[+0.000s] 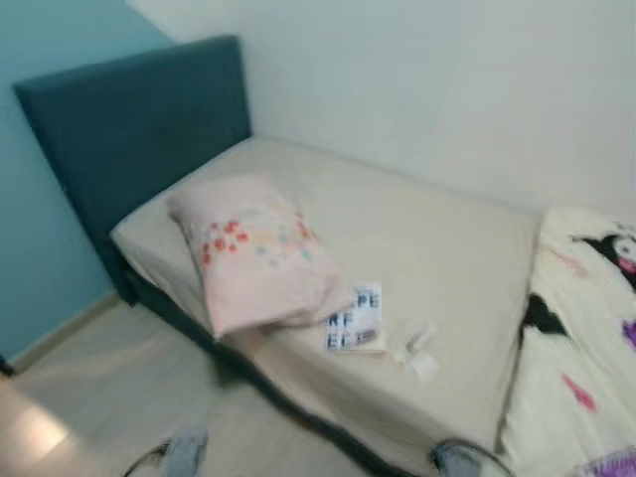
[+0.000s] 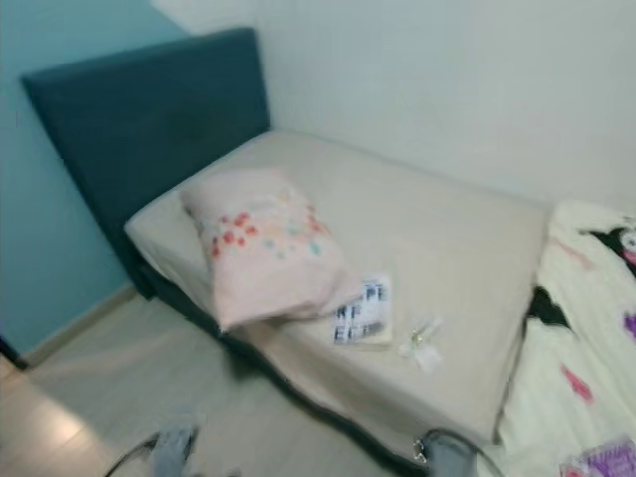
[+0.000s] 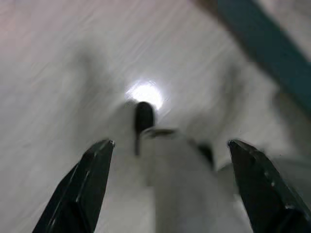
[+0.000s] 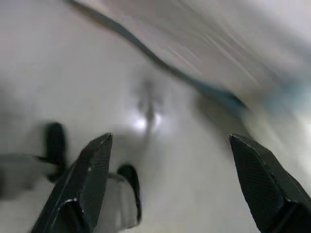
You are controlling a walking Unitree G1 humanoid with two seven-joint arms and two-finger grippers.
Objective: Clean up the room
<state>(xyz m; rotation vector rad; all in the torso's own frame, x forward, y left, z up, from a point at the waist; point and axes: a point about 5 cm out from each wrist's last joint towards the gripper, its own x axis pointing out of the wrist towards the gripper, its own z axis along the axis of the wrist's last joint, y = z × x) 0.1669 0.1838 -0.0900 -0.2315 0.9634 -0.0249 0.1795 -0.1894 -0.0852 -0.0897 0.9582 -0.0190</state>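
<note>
The bed (image 1: pixel 437 248) holds a pillow (image 1: pixel 258 253), a booklet (image 1: pixel 356 318) near its edge. Both grippers (image 3: pixel 170 145) (image 4: pixel 170 141) hang spread over floor (image 1: pixel 99 397).

A pillow (image 1: pixel 256 250) lay on the bed (image 1: pixel 427 248) near the headboard (image 1: pixel 139 129); a booklet (image 1: pixel 356 318) lay just right of it, a blanket (image 1: pixel 581 338) farther right.

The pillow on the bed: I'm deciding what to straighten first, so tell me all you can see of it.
The pillow is pale pink, soft cloth by its look, with a cluster of red, orange and teal spots. It lies askew on the beige mattress near the teal headboard, one corner reaching the bed's near edge. Its lower corner overlaps a white booklet with dark letters. Neither gripper touches it.
</note>
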